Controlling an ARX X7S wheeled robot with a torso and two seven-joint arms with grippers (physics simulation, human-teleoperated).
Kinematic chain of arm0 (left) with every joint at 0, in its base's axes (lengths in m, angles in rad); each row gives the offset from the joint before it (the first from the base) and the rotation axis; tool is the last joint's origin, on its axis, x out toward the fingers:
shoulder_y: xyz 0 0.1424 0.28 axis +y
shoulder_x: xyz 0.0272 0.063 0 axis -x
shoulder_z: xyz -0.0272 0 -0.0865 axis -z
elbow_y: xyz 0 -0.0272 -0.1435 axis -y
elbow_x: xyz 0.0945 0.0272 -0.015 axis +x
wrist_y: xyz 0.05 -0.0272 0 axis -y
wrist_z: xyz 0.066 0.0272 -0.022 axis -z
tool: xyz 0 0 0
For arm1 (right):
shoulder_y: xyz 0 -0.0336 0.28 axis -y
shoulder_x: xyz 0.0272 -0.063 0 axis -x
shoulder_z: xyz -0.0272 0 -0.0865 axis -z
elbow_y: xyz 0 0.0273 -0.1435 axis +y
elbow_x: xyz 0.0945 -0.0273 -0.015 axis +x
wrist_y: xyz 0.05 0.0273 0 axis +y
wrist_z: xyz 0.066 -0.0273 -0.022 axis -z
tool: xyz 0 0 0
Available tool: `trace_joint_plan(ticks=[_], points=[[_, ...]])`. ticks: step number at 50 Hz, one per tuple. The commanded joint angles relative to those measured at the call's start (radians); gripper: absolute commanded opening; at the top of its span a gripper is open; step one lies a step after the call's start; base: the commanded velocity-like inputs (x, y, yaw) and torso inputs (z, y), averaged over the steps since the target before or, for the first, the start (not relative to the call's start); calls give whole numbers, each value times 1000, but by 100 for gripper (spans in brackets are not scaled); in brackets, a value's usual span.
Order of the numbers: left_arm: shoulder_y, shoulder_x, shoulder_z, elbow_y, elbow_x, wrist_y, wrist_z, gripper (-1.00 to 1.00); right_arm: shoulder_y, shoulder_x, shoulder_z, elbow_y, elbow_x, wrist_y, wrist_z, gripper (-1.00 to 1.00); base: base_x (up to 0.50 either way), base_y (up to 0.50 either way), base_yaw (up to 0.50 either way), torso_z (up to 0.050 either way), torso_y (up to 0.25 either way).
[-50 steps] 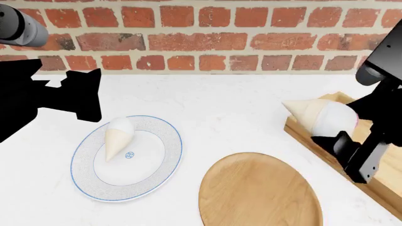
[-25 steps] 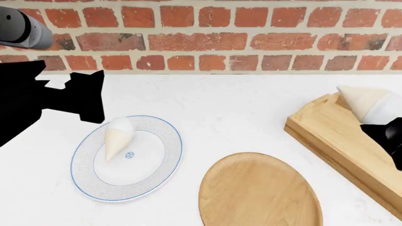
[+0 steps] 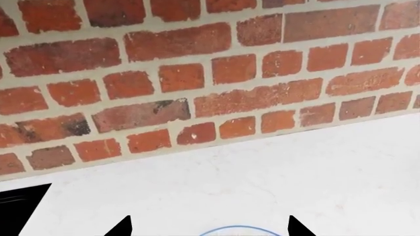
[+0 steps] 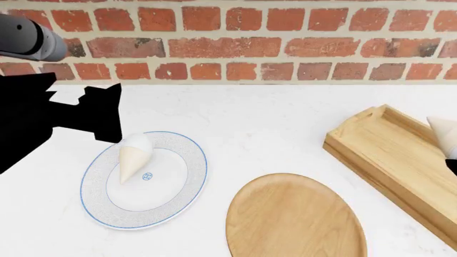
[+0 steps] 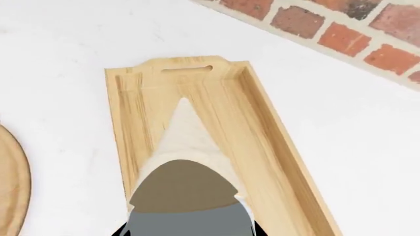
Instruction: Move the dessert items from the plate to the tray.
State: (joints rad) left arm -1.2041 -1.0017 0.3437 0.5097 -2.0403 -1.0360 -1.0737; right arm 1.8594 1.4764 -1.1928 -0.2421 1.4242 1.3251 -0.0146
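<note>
One ice-cream cone [image 4: 132,156] lies on the white blue-rimmed plate [image 4: 171,201], with its scoop toward the wall. My left gripper [image 4: 113,115] hovers just behind and left of that cone; its jaws are open and empty, and the left wrist view shows its fingertips [image 3: 122,227] and the plate's rim [image 3: 239,229]. My right gripper [image 5: 190,232] is shut on the other ice-cream cone [image 5: 186,132] and holds it above the light-wood tray [image 5: 128,108], tip toward the slot handle. In the head view this cone [image 4: 446,134] shows at the right edge, over the tray [image 4: 378,152].
A flat round wooden plate [image 4: 296,217] lies on the white counter [image 4: 264,123] between the white plate and the tray. A brick wall [image 4: 236,43] runs along the back. The tray stands at an angle at the right.
My right gripper has carried its cone rightward over the tray, almost out of the head view. My left gripper has edged closer to the white plate.
</note>
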Motion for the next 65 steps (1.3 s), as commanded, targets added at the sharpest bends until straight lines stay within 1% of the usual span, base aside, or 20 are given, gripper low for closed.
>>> trace_joint_plan(ticks=[1, 8, 21, 31, 43, 56, 65], points=[[8, -5, -1, 4, 5, 7, 6, 100, -22, 35, -15, 27, 1, -32, 44, -100, 0, 0, 0, 0, 0], [43, -7, -9, 7, 32, 16, 27, 100, -64, 52, -42, 51, 26, -74, 88, -100, 0, 0, 0, 0, 0], [49, -9, -7, 7, 39, 20, 34, 100, -152, 20, -97, 137, 80, -203, 216, -100, 0, 0, 0, 0, 0], [67, -11, -10, 11, 54, 27, 47, 100, -209, -6, -129, 181, 90, -288, 269, -100, 0, 0, 0, 0, 0], [92, -11, -13, 17, 72, 37, 61, 100, -276, -50, -162, 236, 99, -378, 297, -100, 0, 0, 0, 0, 0], [97, -13, -12, 18, 77, 40, 67, 100, -289, -59, -173, 238, 74, -362, 296, -100, 0, 0, 0, 0, 0], [96, -13, -10, 19, 76, 44, 66, 100, -283, -55, -164, 258, 72, -358, 330, -100, 0, 0, 0, 0, 0]])
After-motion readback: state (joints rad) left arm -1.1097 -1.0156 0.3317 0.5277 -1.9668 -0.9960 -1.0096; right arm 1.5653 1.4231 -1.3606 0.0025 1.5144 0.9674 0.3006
